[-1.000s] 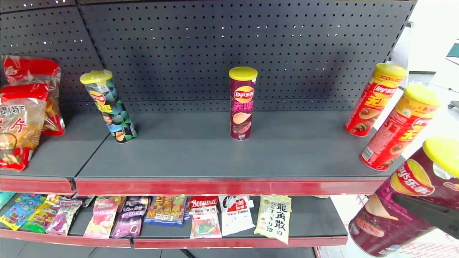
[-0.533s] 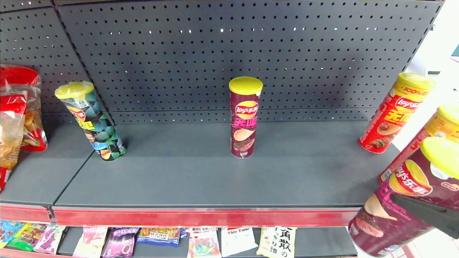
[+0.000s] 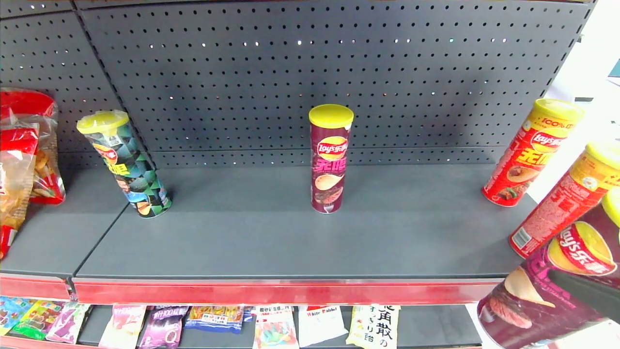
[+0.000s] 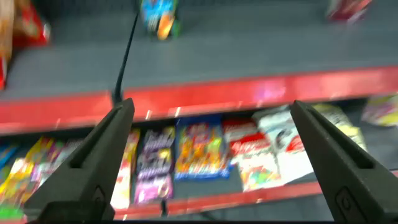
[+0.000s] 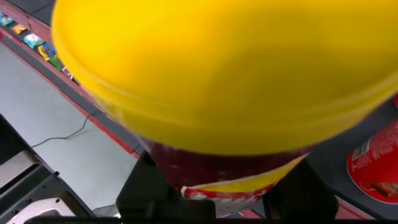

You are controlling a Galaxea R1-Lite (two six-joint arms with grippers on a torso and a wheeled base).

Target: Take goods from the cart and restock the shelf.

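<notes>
My right gripper (image 5: pixel 222 193) is clamped on a maroon chip can (image 3: pixel 542 286), tilted, off the shelf's (image 3: pixel 290 242) right front corner, near a red can (image 3: pixel 557 203). My left gripper (image 4: pixel 211 104) hangs spread and empty, seemingly facing the shelf's front edge.

Five cans were counted. One maroon can (image 3: pixel 331 160) stood far left of the right hand (image 3: pixel 581 291), and a held maroon can (image 3: pixel 523 303) was in its grip. Two red cans (image 3: pixel 530 155) (image 3: pixel 562 203) stood just beyond the hand, and one teal can (image 3: pixel 127 167) farthest from it. About nine packets (image 3: pixel 213 317) lay on the lower shelf (image 3: pixel 436 327), and at least two bags (image 3: pixel 19 160) on the upper shelf (image 3: pixel 290 242).
</notes>
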